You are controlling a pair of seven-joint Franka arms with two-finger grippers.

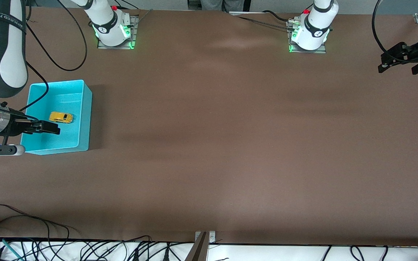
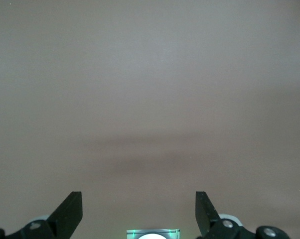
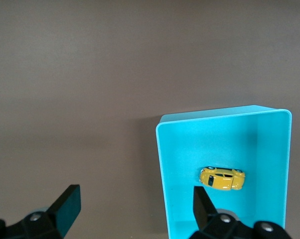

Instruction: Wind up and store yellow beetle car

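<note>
- A wide brown table (image 1: pixel 230 152) fills the scene, with two white robot arm bases along its upper edge and loose cables along the lower edge.
- A turquoise bin (image 1: pixel 82 90) sits on the table at the right arm's end.
- The car (image 1: pixel 61 117), tiny and yellow, lies on the bin's floor, roughly in the middle, not touching any wall; the right wrist view shows it on its wheels (image 3: pixel 222 178).
- The right gripper (image 1: pixel 51 127) hangs over the bin, just beside the car, its fingers (image 3: pixel 65 209) spread apart and holding nothing.
- The left gripper (image 1: pixel 399 69) waits over bare table at the left arm's end, fingers (image 2: pixel 70 211) also spread wide and empty.
</note>
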